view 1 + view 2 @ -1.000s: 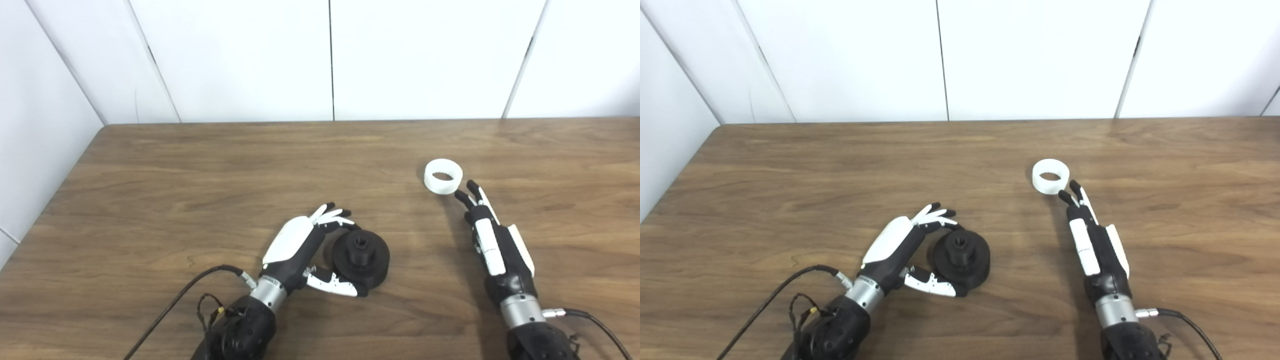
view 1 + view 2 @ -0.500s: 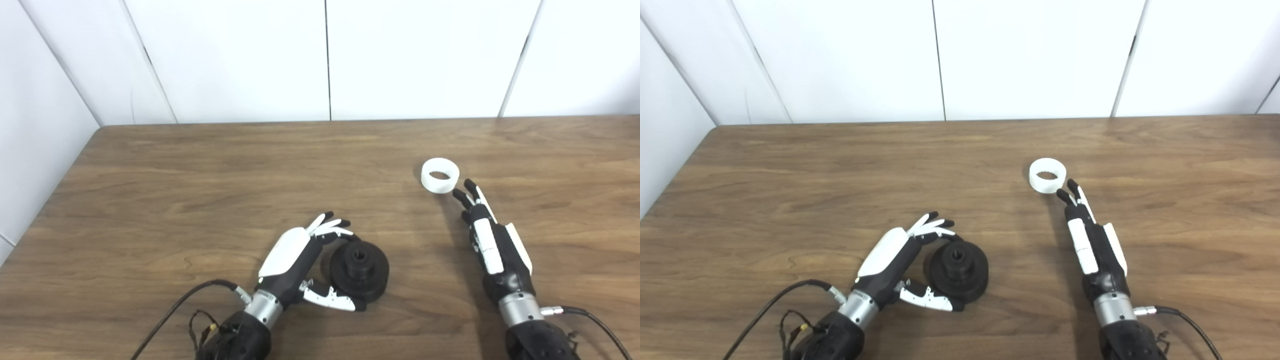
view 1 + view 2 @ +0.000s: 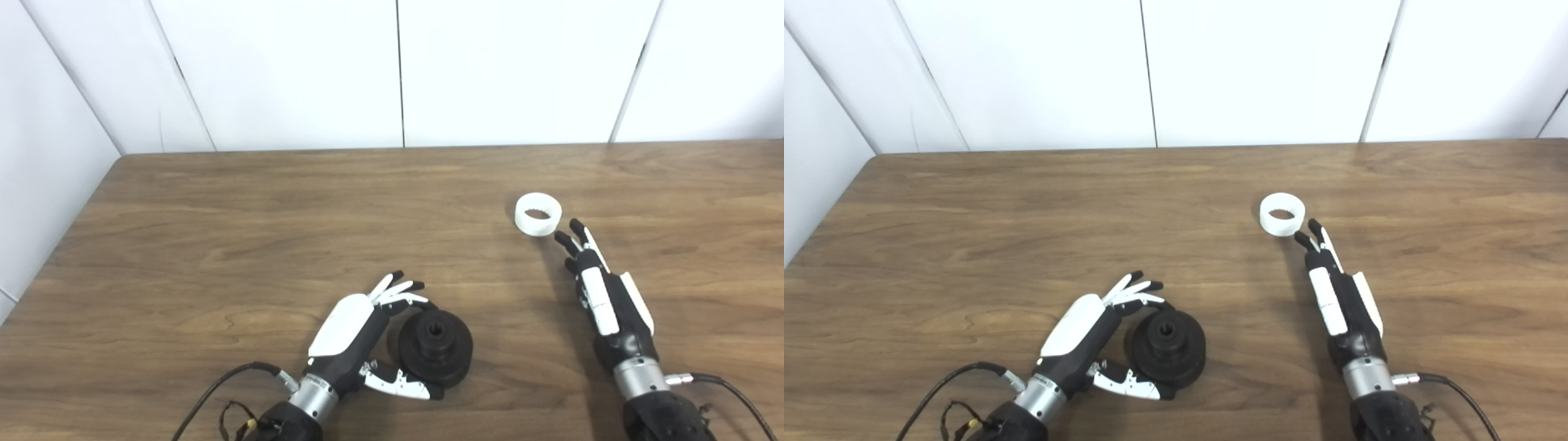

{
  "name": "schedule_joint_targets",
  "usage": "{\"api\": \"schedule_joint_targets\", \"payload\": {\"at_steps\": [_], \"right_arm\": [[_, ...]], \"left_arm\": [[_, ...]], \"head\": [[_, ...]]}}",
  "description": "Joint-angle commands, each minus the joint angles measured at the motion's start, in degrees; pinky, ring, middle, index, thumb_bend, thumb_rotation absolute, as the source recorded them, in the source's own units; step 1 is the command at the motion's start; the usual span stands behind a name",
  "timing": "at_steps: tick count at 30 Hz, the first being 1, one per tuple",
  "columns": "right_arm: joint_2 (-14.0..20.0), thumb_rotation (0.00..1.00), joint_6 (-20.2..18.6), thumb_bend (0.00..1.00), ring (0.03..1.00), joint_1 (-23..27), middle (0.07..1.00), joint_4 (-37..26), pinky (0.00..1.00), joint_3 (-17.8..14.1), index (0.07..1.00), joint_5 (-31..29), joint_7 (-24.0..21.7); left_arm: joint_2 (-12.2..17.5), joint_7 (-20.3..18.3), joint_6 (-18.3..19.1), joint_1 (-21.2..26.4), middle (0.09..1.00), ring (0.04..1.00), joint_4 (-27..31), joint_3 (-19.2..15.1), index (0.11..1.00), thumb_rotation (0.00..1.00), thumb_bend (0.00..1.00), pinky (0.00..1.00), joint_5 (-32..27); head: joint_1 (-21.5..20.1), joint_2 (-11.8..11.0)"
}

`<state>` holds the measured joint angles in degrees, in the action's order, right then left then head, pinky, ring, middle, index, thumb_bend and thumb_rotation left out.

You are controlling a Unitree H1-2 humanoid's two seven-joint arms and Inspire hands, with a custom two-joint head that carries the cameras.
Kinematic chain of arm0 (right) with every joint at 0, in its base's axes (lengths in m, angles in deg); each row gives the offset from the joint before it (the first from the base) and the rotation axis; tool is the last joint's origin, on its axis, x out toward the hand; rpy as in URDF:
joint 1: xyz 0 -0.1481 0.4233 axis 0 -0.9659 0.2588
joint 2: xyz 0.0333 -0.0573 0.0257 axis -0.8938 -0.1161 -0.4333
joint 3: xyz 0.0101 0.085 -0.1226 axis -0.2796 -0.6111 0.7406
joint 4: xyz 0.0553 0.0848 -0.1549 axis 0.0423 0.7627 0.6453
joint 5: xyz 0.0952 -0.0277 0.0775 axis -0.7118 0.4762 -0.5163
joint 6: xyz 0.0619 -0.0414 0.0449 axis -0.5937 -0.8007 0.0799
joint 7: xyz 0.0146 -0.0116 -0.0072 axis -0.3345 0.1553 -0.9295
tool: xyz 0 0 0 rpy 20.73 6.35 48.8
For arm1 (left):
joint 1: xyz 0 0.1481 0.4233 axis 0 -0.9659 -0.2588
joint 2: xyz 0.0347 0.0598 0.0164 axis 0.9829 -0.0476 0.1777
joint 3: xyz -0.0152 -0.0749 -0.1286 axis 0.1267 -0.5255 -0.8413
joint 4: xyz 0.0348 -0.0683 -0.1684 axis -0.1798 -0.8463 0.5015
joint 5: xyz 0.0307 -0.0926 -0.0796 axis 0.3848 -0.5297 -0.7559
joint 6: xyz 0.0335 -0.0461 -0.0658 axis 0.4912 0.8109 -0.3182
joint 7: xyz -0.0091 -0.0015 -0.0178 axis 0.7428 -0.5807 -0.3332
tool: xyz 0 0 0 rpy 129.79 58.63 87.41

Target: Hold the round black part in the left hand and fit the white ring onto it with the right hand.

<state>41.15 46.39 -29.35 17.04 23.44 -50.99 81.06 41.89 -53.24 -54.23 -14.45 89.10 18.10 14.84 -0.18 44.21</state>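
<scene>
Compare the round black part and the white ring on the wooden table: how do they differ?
The round black part is a wide stepped disc with a raised hub; the white ring is a smaller, plain open band. The left hand cups the black part between fingers and thumb; the white ring lies free, the right hand stretched out just short of it. Both rest flat on the table, openings upward.

Left hand cupped around black part; right hand outstretched beside white ring.
</scene>
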Motion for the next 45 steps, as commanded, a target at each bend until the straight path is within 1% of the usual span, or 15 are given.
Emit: {"api": "schedule_joint_targets", "payload": {"at_steps": [1,2,4,5,6,8,9,10,14,18,23,28,33,38,45], "right_arm": [[0.9,0.98,0.4,0.64,1.0,-0.2,0.934,-2.0,1.0,-0.6,0.979,-0.4,0.2],[0.8,0.94,0.7,0.62,0.995,0.0,0.932,-2.2,1.0,-1.0,0.969,0.0,0.7],[1.0,0.71,2.2,0.63,0.932,0.7,0.891,-2.9,0.94,-1.7,0.895,4.7,3.6],[1.2,0.61,3.5,0.64,0.917,1.3,0.881,-3.0,0.91,-2.1,0.869,7.1,5.0],[1.7,0.53,4.6,0.68,0.911,2.1,0.873,-2.8,0.9,-2.2,0.842,11.0,7.1],[3.5,0.44,5.7,0.75,0.933,3.8,0.864,-2.6,0.93,-1.9,0.805,19.7,10.7],[4.6,0.4,6.0,0.79,0.973,4.9,0.881,-2.6,0.97,-1.7,0.796,22.8,11.6],[5.5,0.38,6.0,0.81,0.986,5.8,0.899,-2.4,0.98,-1.5,0.794,24.4,11.9],[8.4,0.34,3.3,0.88,1.0,9.6,0.944,-1.3,0.99,-0.5,0.789,27.0,9.9],[10.4,0.3,1.9,0.91,1.0,13.7,0.946,2.3,0.98,0.2,0.774,27.6,8.7],[11.7,0.3,1.7,0.92,1.0,17.1,0.953,6.7,1.0,0.8,0.766,27.6,7.7],[12.4,0.32,-0.1,0.94,1.0,19.7,0.959,10.5,1.0,1.7,0.758,28.0,6.2],[13.0,0.32,0.0,0.95,1.0,21.6,0.969,14.9,1.0,2.4,0.76,26.3,5.2],[13.5,0.34,1.3,0.95,1.0,22.9,0.962,18.7,1.0,3.3,0.761,26.2,5.9],[13.8,0.37,1.9,0.95,1.0,24.0,0.952,20.6,1.0,4.5,0.76,26.1,5.8]], "left_arm": [[0.9,-1.5,0.9,-1.1,0.907,0.997,0.2,0.1,0.68,0.27,0.87,0.9,0.1],[0.8,-1.5,1.0,-1.1,0.908,0.999,0.2,0.0,0.681,0.27,0.87,0.91,0.0],[0.7,-1.5,1.0,-0.9,0.909,1.0,-0.2,-0.1,0.682,0.27,0.87,0.91,-0.2],[0.6,-1.4,1.0,-0.9,0.908,1.0,-0.4,-0.2,0.682,0.27,0.87,0.91,-0.3],[0.6,-1.3,0.8,-0.8,0.908,1.0,-0.6,-0.3,0.682,0.27,0.87,0.91,-0.4],[0.5,-1.1,0.6,-0.6,0.905,1.0,-1.0,-0.3,0.681,0.27,0.87,0.91,-0.4],[0.5,-0.9,0.4,-0.5,0.903,0.999,-1.3,-0.4,0.679,0.27,0.87,0.91,-0.4],[0.5,-0.8,0.3,-0.4,0.902,0.998,-1.6,-0.4,0.677,0.27,0.88,0.91,-0.4],[0.3,-0.9,0.4,-0.2,0.903,1.0,-2.1,-0.6,0.676,0.26,0.88,0.92,-0.7],[0.1,-0.7,0.1,-0.2,0.904,0.997,-2.4,-0.7,0.678,0.26,0.88,0.91,-0.5],[0.2,-0.6,-0.1,-0.2,0.908,0.999,-2.6,-0.9,0.682,0.26,0.88,0.92,-0.3],[0.2,-0.1,-1.1,-0.3,0.907,0.994,-3.2,-1.2,0.679,0.26,0.89,0.91,-0.3],[0.1,0.0,-1.4,-0.2,0.908,0.99,-3.8,-1.4,0.681,0.26,0.88,0.91,-0.2],[0.2,0.7,-2.5,0.0,0.903,0.985,-4.5,-1.4,0.677,0.26,0.89,0.91,0.2],[-0.1,0.7,-3.2,0.4,0.91,0.994,-5.2,-1.6,0.678,0.26,0.88,0.92,-0.3]], "head": [[-0.1,0.1],[-0.1,0.2],[-0.2,0.1],[-0.2,0.1],[-0.3,0.1],[-0.6,-0.1],[-0.7,-0.1],[-0.8,-0.1],[-1.2,-0.4],[-1.4,-0.7],[-2.1,-1.0],[-2.7,-1.7],[-3.0,-2.0],[-2.9,-2.3],[-3.0,-2.6]]}}
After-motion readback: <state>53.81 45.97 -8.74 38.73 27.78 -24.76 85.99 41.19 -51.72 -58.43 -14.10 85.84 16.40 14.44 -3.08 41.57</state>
